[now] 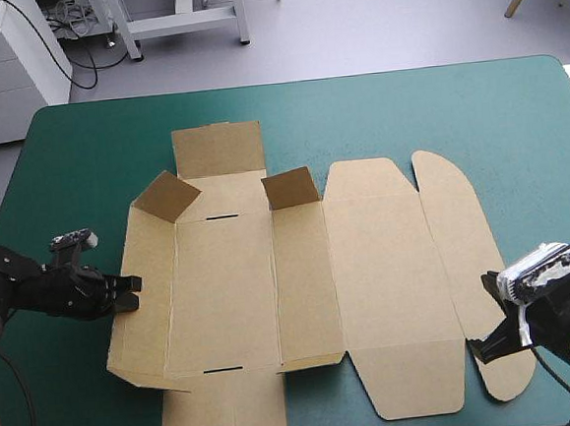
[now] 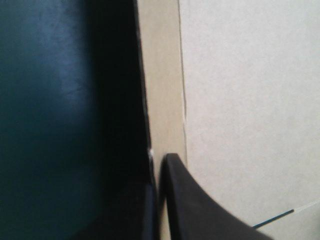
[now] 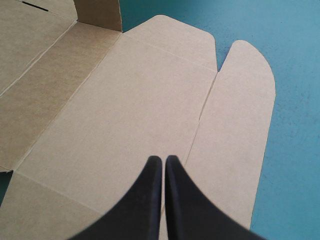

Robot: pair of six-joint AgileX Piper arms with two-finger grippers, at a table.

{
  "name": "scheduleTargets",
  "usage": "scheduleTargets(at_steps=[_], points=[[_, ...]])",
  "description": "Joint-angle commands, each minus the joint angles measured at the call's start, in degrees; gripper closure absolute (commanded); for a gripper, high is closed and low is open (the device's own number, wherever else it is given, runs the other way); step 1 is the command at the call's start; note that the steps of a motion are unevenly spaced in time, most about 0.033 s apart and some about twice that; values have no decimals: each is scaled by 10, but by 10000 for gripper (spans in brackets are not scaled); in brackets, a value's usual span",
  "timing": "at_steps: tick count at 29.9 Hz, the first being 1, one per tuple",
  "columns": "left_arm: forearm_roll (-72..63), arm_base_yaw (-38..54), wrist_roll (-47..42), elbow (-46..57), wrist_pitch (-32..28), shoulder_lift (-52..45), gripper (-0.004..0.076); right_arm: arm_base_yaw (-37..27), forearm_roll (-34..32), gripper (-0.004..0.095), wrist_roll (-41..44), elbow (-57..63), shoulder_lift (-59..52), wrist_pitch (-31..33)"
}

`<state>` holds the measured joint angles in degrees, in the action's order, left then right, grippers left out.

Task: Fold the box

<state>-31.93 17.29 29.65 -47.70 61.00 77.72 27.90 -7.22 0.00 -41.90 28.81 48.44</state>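
**Brown board laid out for folding.** The box (image 1: 370, 285), a cut sheet of brown board, lies spread across the middle of the teal-green table (image 1: 356, 109) in the high view, with nearly all its panels flat. Only two parts stand up along the far side. One is a small flap (image 1: 165, 195) at the far end of the left panel. The other is a second flap (image 1: 291, 188) further right. The near panel (image 1: 222, 420) runs out past the picture's edge, so its end cannot be seen.

At the sheet's left edge, the left gripper (image 1: 128, 289) is clamped on the outer left panel. That panel's near corner rides slightly off the cover and throws a shadow. From that arm's wrist, the gripper (image 2: 160, 159) is nearly closed, with the edge of the box (image 2: 250, 100) running as a thin strip between the two sides. One black finger (image 2: 195, 205) shows plainly, but the other is lost in the darkness beside it. Shadow also hides much of the table (image 2: 45, 100) there.

At the near right corner, the right gripper (image 1: 488, 347) sits over the near end of the rounded flap (image 1: 454, 229). In its own wrist view it (image 3: 162, 159) is pressed together in a pointed arch above the box (image 3: 125, 110), with nothing held. The tips do not touch the board. The second flap (image 3: 97, 12) is cut off at the picture's edge.
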Motion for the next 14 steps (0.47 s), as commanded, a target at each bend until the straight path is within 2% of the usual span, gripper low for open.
scheduleTargets(at_steps=[1,7,14], points=[[-21,-10,8,-37,3,-9,734,-4,-6,908,-3,-14,2,-35],[-13,-66,8,-98,39,-9,734,-4,-6,908,-3,-14,2,-36],[-22,-114,-1,-155,45,-9,734,-4,-7,908,-3,-14,2,-36]])
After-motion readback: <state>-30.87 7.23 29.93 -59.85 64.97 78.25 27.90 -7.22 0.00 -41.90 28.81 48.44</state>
